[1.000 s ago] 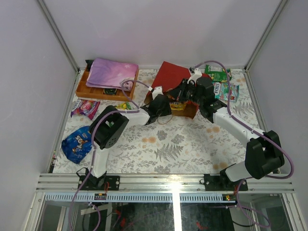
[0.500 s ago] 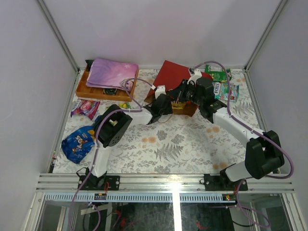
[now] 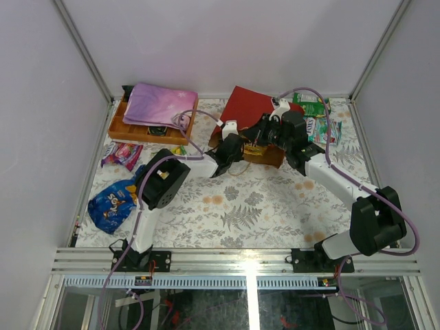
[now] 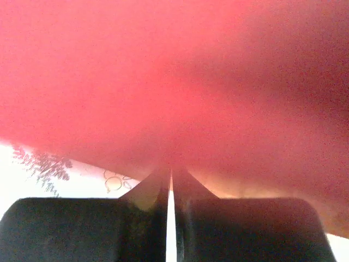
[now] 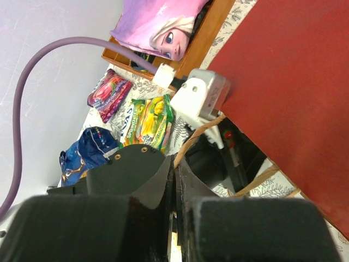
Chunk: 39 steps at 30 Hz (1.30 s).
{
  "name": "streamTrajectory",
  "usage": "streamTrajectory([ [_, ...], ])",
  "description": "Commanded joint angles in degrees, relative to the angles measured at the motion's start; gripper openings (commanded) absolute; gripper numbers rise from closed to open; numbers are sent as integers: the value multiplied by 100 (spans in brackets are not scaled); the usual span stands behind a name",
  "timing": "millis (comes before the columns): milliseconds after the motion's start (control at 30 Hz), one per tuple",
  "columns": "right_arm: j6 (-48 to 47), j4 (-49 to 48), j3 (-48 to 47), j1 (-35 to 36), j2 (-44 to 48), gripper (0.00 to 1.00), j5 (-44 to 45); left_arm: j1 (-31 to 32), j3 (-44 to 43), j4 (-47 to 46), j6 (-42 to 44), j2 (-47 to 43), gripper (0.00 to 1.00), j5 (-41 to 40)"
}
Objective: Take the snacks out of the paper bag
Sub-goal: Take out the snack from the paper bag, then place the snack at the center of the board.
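Paper bag [image 3: 246, 108]: crisp overhead, left-wrist blur

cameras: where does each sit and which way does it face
top external: above and behind, looking down on the table; left arm and right arm show.
left wrist: wrist-mounted, close against the paper bag; shut left end effector shows.
right wrist: wrist-mounted, facing the tray and blue snack bag; shut right end effector shows.
shared: paper bag, all three.
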<state>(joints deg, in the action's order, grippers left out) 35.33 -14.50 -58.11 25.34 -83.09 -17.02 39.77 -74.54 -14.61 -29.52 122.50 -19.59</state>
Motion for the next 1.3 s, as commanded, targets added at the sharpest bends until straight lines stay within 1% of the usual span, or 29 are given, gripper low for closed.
streamTrajectory([
  [0,-89,-242,41,-71,105,0,18,5,683,-730,158,-517,0,-256],
  [233,26,-388,62,-99,3,0,-40,89,2094,-1102,-181,-1697,0,-318],
  [433,145,-535,29,-96,-146,0,-126,256,3170,-1029,-433,-2790,0,-548],
  [567,24,-431,-170,-117,-389,0,-188,259,3787,-770,-652,-3521,0,-775],
  [767,-431,-79,-849,-312,-953,0,-689,261,4397,-3,-1136,-4371,0,-1114],
  [867,-885,522,-1534,-375,-1378,0,-1040,263,4692,237,-1478,-4662,0,-1033],
  [967,-1340,1417,-2405,-374,-1889,0,-1628,258,4955,477,-1850,-4938,0,-974],
  [1000,-1430,1565,-2685,-371,-2002,0,-1812,257,5064,606,-1945,-5041,0,-994],
  [1067,-1502,1746,-2928,-340,-2152,0,-2081,261,5214,781,-2116,-5265,0,-1059],
  [1100,-1561,1821,-3007,-292,-2189,0,-2119,262,5272,841,-2175,-5400,3,-1067],
  [1133,-1647,1892,-3056,-231,-2213,0,-2103,261,5329,889,-2213,-5519,11,-1054],
  [1167,-1745,1976,-3106,-163,-2229,0,-2063,260,5369,936,-2231,-5665,25,-1011],
  [1200,-1848,2075,-3155,-78,-2243,0,-2022,264,5394,977,-2227,-5795,48,-953],
  [1233,-1980,2183,-3198,-3,-2256,0,-1972,260,5381,1035,-2213,-5930,62,-879],
  [1267,-2079,2283,-3235,71,-2258,0,-1919,263,5343,1123,-2196,-6061,74,-800],
])
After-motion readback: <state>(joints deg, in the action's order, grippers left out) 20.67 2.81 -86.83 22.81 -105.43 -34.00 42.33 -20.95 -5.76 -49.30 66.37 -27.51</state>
